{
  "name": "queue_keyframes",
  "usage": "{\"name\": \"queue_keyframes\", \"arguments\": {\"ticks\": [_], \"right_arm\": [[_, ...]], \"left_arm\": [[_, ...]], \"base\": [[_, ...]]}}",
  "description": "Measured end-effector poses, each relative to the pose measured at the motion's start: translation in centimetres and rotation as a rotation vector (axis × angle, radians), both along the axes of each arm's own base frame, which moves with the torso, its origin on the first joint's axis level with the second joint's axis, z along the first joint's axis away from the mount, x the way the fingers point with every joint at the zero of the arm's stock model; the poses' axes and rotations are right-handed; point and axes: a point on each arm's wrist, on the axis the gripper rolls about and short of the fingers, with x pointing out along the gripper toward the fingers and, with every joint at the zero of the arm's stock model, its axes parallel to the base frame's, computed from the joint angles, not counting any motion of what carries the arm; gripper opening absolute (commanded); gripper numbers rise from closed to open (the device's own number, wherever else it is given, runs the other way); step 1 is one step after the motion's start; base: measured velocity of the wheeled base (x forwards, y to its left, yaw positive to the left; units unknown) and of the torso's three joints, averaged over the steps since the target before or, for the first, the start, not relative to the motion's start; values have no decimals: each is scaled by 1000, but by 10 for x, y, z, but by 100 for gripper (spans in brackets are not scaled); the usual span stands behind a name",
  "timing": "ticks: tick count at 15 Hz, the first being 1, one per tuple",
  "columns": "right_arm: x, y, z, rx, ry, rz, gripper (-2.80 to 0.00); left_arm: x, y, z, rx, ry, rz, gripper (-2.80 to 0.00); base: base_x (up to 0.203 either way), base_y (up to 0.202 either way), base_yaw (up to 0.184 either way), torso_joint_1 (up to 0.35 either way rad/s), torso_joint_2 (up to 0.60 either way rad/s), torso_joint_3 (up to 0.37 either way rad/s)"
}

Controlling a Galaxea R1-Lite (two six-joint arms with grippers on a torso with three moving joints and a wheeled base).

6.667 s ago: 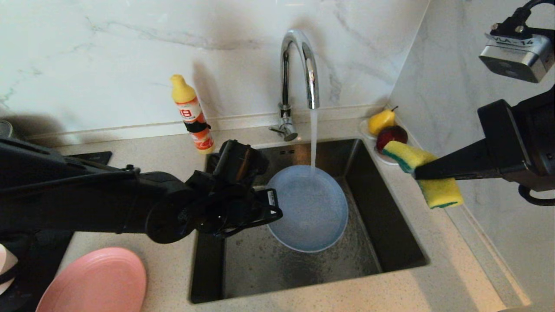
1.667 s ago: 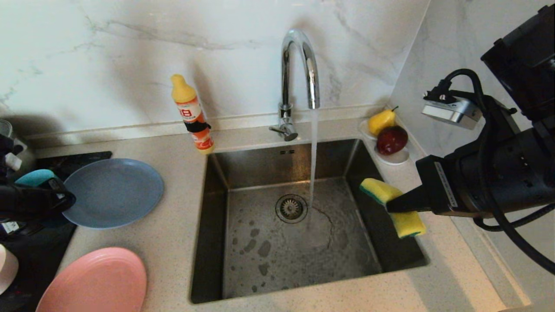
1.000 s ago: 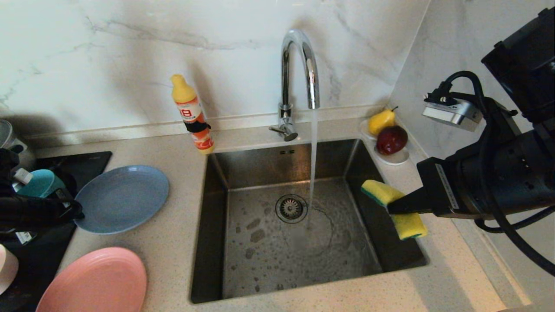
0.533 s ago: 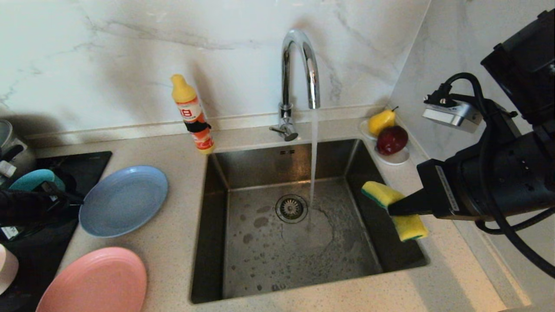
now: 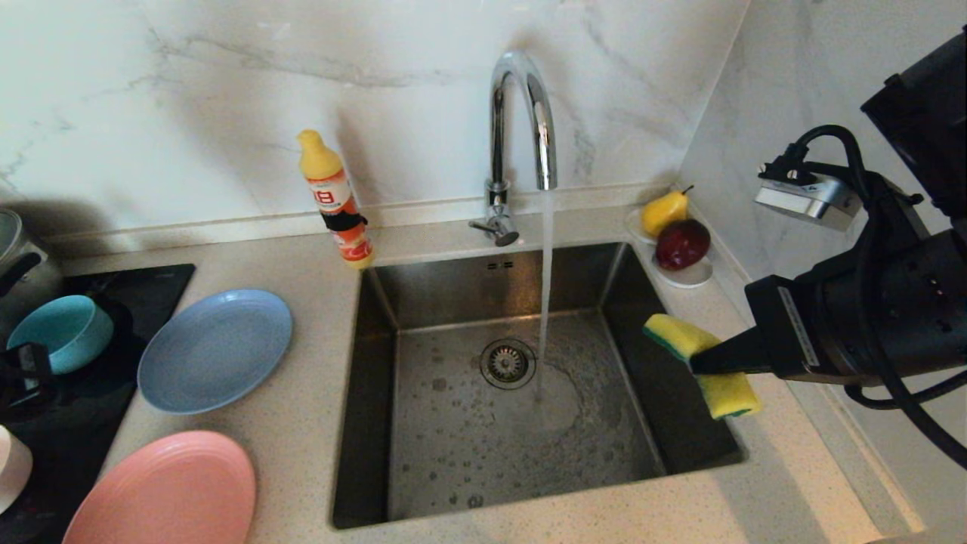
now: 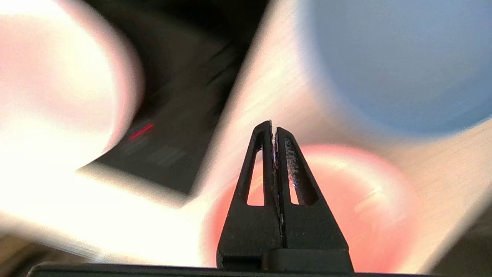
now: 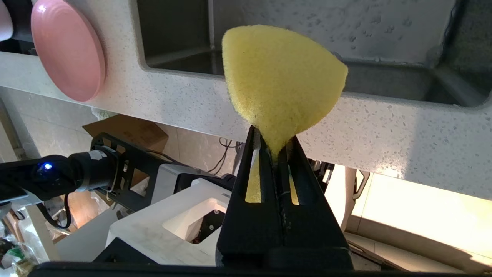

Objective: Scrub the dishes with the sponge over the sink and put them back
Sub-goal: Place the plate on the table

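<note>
A: While water runs from the tap [image 5: 521, 113] into the sink [image 5: 521, 423], where is the sponge [image 5: 702, 363]?

B: At the sink's right edge, bent and pinched in the right hand [image 5: 699, 364], which is clenched on it. From the right wrist view the yellow foam [image 7: 282, 80] bulges out above the closed fingers [image 7: 251, 169].

A: And the left hand [image 6: 273, 129]?

B: Clenched with nothing in it. The left wrist view shows the two fingers pressed together, over the tabletop [image 6: 265, 77] between the salmon-pink plate [image 6: 346, 200] and the grey-blue plate [image 6: 399, 57]. In the head view only a dark part of that arm shows at the far left edge.

A: Where do the dishes lie?

B: All out of the sink, on the left. The grey-blue plate [image 5: 215, 351] lies flat on the tabletop [image 5: 302, 423] just left of the basin. The salmon-pink plate [image 5: 170, 491] lies nearer, at the bottom left corner. The teal bowl [image 5: 60, 332] stands upright on the black hob [image 5: 83, 423], and the small pale pink dish [image 5: 11, 465] peeks in at the left edge.

A: Anything else about?

B: A detergent bottle [image 5: 336, 200] stands behind the sink's left corner. A white dish [image 5: 684, 276] with a pear [image 5: 665, 211] and a red fruit [image 5: 682, 243] is in the right back corner.
</note>
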Motion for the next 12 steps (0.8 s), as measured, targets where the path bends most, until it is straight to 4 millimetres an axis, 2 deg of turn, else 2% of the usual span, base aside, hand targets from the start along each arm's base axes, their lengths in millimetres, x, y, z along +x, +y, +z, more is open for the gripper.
{"name": "queue_keyframes", "arguments": {"ticks": [3, 7, 8, 12], "right_arm": [[1, 1, -3, -9, 12, 0, -280], [3, 2, -7, -18, 23, 0, -280], [3, 3, -8, -19, 24, -1, -280], [6, 5, -10, -26, 35, -1, -280]], "left_arm": [[-18, 3, -9, 84, 118, -48, -280], [-35, -4, -37, 101, 233, -159, -280], [-37, -5, -41, 82, 239, -161, 0], [-37, -5, -52, -12, 246, -113, 0]], "base": [[0, 0, 0, 0, 0, 0], [0, 0, 0, 0, 0, 0], [0, 0, 0, 0, 0, 0], [0, 0, 0, 0, 0, 0]]}}
